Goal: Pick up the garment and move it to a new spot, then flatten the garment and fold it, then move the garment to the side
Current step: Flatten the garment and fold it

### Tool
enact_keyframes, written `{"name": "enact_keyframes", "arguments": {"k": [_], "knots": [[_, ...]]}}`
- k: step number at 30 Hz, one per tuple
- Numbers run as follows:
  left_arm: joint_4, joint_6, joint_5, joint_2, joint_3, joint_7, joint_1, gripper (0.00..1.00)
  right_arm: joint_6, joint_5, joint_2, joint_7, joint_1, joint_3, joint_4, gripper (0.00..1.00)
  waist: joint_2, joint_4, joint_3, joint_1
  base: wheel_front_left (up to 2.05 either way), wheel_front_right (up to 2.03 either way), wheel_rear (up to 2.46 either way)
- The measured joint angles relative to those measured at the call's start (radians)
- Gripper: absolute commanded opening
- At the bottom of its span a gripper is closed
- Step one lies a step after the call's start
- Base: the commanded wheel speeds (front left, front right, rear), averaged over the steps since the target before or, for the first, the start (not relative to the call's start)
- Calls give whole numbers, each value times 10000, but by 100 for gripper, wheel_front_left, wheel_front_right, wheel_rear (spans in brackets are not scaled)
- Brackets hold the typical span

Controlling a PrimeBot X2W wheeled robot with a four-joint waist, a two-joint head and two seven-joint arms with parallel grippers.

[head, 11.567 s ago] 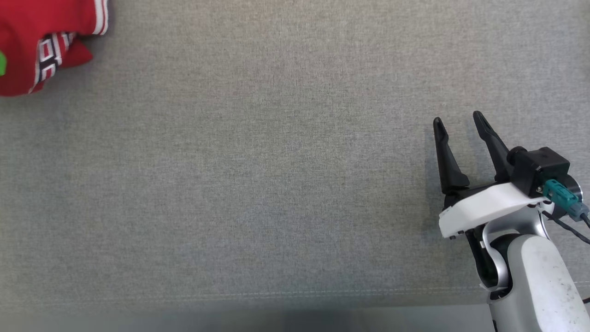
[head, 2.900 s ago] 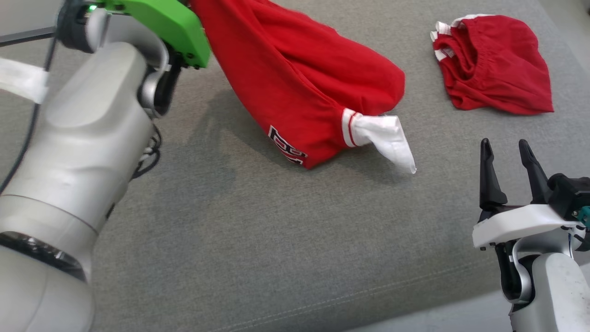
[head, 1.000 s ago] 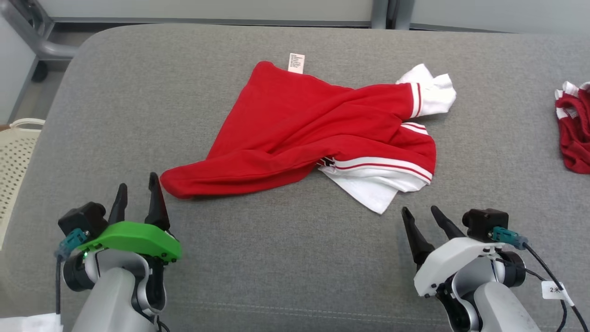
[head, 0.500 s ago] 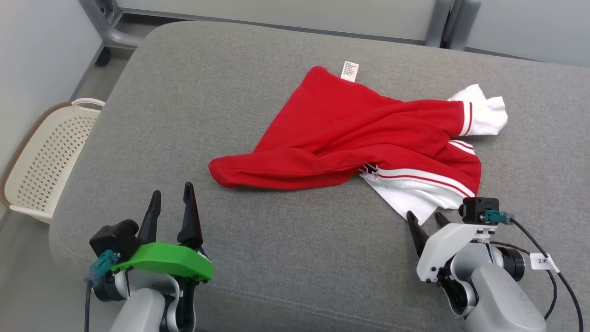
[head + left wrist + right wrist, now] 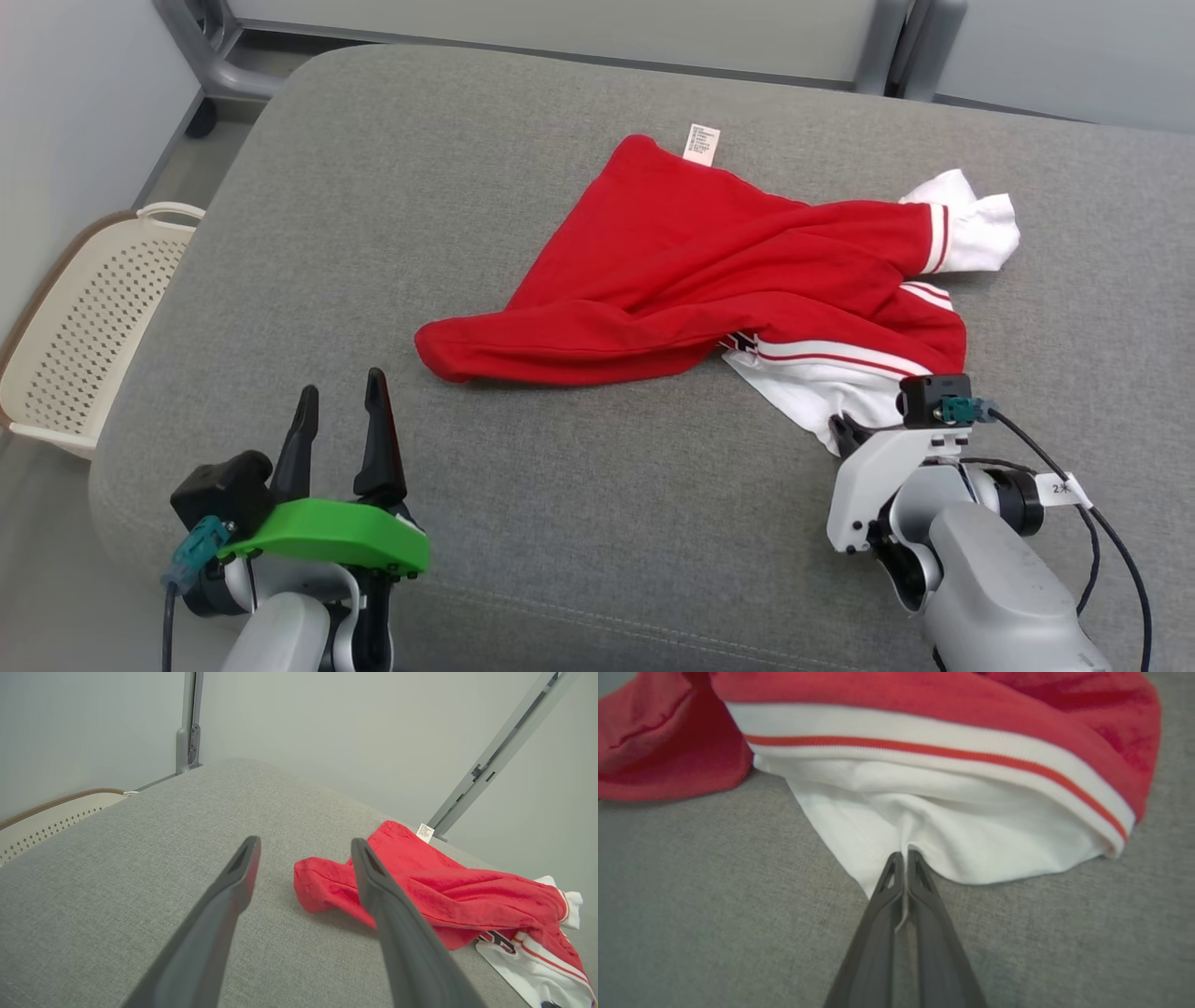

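- Head view: we see the garment [image 5: 709,271], red with white sleeves, crumpled mid-cushion [image 5: 560,541]; the left gripper [image 5: 342,385] hangs spread, apart from it; the right gripper [image 5: 845,431] meets its near white edge
- Left wrist view: jaws wide, nothing between them, red hem just beyond
- Right wrist view: jaws pressed together, pinching a white fold; we judge the cloth soft, light and limp, best held by hems or corners

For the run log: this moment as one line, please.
phase: flatten; right gripper: shut on white edge of red-and-white fabric garment; left gripper: open, apart from garment; surface: grey fabric cushion
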Motion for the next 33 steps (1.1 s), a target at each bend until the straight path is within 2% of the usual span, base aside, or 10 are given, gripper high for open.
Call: {"name": "enact_keyframes", "arguments": {"k": [7,13,22,26,33], "knots": [[-230,38,0,65,-4,8,25,100,-2,-265,-17,-568,-122,-650,113,0,0,-443,34,0,0,0,0],[-493,105,2,117,-42,79,88,100,-2,-226,-644,-422,335,-1331,-965,0,0,-911,35,0,0,0,0],[-1034,270,4,320,10,142,236,100,-4,123,-1661,1557,2032,-2282,-4146,0,0,-1555,141,0,0,0,0],[-1118,314,2,370,17,174,295,100,-2,299,-1661,2474,2672,-2677,-5427,0,0,-1775,223,0,0,0,0],[-1170,353,2,370,-10,188,295,100,-4,754,-1319,3841,3676,-3049,-6957,0,0,-1939,306,0,0,0,0]]}}
